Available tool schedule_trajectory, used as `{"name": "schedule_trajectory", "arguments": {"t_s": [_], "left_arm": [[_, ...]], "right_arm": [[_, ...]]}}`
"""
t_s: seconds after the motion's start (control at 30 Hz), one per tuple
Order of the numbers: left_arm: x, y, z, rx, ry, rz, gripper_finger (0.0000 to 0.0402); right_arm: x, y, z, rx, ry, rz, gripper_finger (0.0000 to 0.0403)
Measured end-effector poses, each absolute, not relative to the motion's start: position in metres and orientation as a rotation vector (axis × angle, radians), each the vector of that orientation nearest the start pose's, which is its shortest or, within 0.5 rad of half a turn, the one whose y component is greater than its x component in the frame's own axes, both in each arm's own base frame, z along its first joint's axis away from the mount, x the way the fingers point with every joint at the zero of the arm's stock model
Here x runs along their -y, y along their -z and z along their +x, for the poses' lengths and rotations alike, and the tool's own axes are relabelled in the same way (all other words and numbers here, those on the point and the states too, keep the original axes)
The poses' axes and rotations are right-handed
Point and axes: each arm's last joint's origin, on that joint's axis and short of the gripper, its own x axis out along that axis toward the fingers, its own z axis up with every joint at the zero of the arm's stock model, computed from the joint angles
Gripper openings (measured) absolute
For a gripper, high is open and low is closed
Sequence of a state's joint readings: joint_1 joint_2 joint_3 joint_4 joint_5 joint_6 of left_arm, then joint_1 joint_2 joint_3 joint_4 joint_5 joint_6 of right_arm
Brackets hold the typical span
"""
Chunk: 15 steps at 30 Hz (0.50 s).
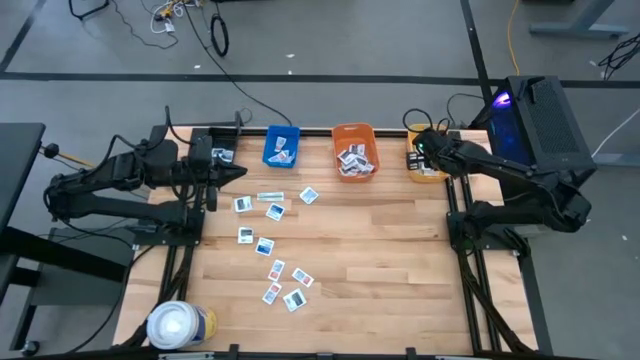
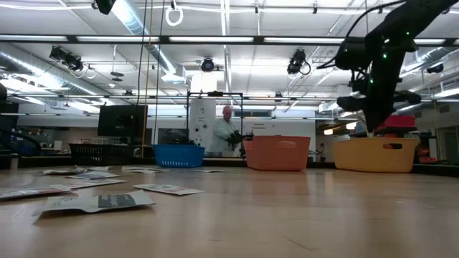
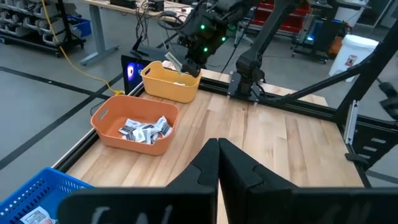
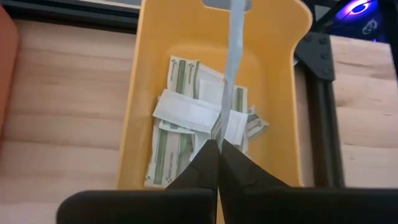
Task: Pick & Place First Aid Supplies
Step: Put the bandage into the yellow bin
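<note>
Pinching a long, limp strip (image 4: 233, 68) edge-on, your right gripper (image 4: 219, 144) is dangling it over the yellow bin (image 4: 140, 93) at two o'clock, while your left gripper (image 3: 217, 146) is waiting with fingers pressed together.

Green-striped white packets (image 4: 186, 112), yellow bin (image 4: 155, 37)

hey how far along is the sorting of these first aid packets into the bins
Partway. Done: packets already lie in the blue bin, orange bin and yellow bin. In hand: the right gripper is shut on a pale strip above the yellow bin, not yet released. The left gripper is shut near the table's left edge, with nothing visible in it. Left: about a dozen loose packets remain on the table.
</note>
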<state>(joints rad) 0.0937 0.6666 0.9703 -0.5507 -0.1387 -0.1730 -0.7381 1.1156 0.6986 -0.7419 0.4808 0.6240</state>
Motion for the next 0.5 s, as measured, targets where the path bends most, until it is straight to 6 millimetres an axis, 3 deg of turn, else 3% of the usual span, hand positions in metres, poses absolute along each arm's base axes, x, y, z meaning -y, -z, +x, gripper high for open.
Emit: {"name": "schedule_trajectory", "arguments": {"t_s": [0.5], "left_arm": [[-0.016,-0.374,0.121,-0.224,-0.278,-0.168,0.0007]], "right_arm": [[0.135,-0.176,0.123,-0.788,1.467,0.684,0.0013]]}}
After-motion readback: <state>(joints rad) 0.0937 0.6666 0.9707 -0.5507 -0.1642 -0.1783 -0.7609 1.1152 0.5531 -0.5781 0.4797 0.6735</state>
